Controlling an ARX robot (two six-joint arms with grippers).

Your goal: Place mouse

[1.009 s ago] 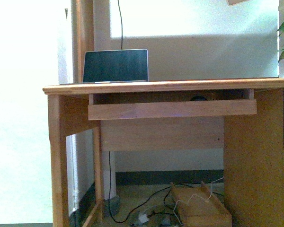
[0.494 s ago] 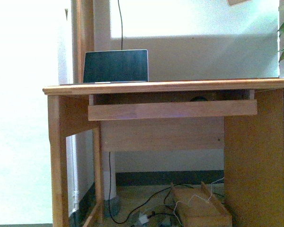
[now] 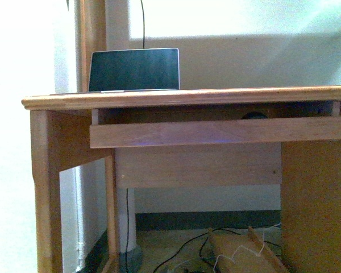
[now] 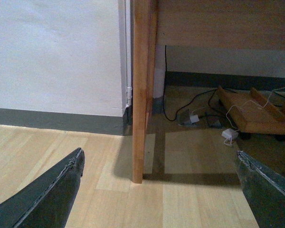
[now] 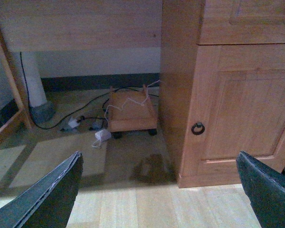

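The left gripper (image 4: 159,156) is spread wide, its two dark fingers (image 4: 52,194) far apart with nothing between them. It hangs low over pale wood floor (image 4: 47,152), facing a desk leg (image 4: 141,95). The right gripper (image 5: 159,156) is spread just as wide and also holds nothing. It faces the desk's cabinet door (image 5: 237,104), which has a small ring pull (image 5: 197,128).

Beyond both grippers, under the desk, a low wooden trolley (image 5: 131,114) stands on the floor among loose cables (image 5: 52,124) and a white plug (image 5: 103,135).

In the front view, neither arm shows. A pull-out tray (image 3: 216,132) sits just below the surface (image 3: 187,96). The mouse (image 3: 254,115) lies on this tray towards its right side. Only its dark rounded top peeks over the tray's front rail, in the shadow under the surface.

On the surface, towards the left and back, a laptop (image 3: 133,69) stands open with a dark screen. Behind it a thin cord (image 3: 142,23) runs up the pale wall.
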